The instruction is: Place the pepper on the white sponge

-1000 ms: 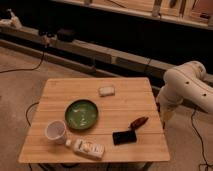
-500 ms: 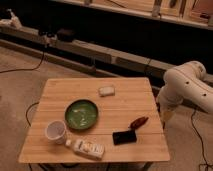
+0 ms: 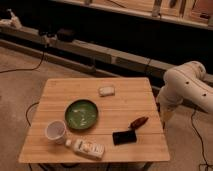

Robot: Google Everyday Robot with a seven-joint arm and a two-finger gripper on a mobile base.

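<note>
The pepper (image 3: pixel 138 122), small and dark red-brown, lies on the wooden table (image 3: pixel 65 92) near its right front, just above a flat black object. The white sponge (image 3: pixel 106 91) sits toward the back middle of the table, well apart from the pepper. My white arm (image 3: pixel 187 87) curves in from the right. Its gripper (image 3: pixel 163 114) hangs high beside the table's right edge, to the right of the pepper and not touching it. Nothing shows in the gripper.
A green plate (image 3: pixel 81 114) sits left of centre, with a white mug (image 3: pixel 55 131) at the front left. A white bottle (image 3: pixel 88 147) lies on its side near the front edge. The flat black object (image 3: pixel 124 136) lies beside the pepper. Cables run over the floor, and a long bench stands behind.
</note>
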